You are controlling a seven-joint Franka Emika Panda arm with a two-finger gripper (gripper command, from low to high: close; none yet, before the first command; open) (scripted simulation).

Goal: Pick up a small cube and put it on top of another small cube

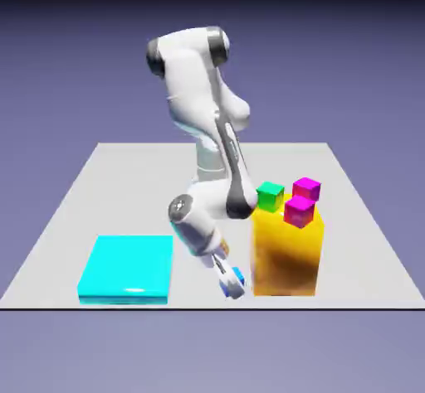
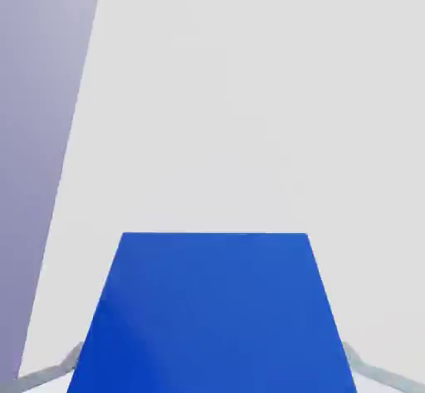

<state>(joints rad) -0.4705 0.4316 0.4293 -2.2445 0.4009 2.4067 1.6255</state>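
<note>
In the exterior view, the flat cyan slab [image 1: 126, 269] lies nearest the camera, at about seven o'clock on the grey table [image 1: 75, 201]. Just past it, toward five o'clock, the white arm's two-finger gripper [image 1: 233, 284] is down at the table surface near the front edge, and a bit of blue shows between its tips — the small blue cube [image 1: 238, 278]. At its four o'clock side, very near, stands the tall yellow block [image 1: 286, 254], carrying a small green cube [image 1: 270, 195] at its far corner and two small magenta cubes, the nearer one [image 1: 299, 211] and the farther one [image 1: 306, 188].

In the hand view the small blue cube [image 2: 212, 312] fills the lower middle of the picture, large and square-on. Thin grey finger edges show at its lower left [image 2: 58, 371] and lower right [image 2: 373, 373], pressed to its sides, so the jaws are closed on the cube. Pale table lies beyond it, with a strip of backdrop at nine o'clock.

I judge the step in hand to be the grasp itself: the cube is clamped but seems not yet lifted. The next move calls for a straight lift high enough to clear the yellow block's top, then a carry over one of the small cubes there and a level, centred release — its footing is small, and the neighbours crowd it.
</note>
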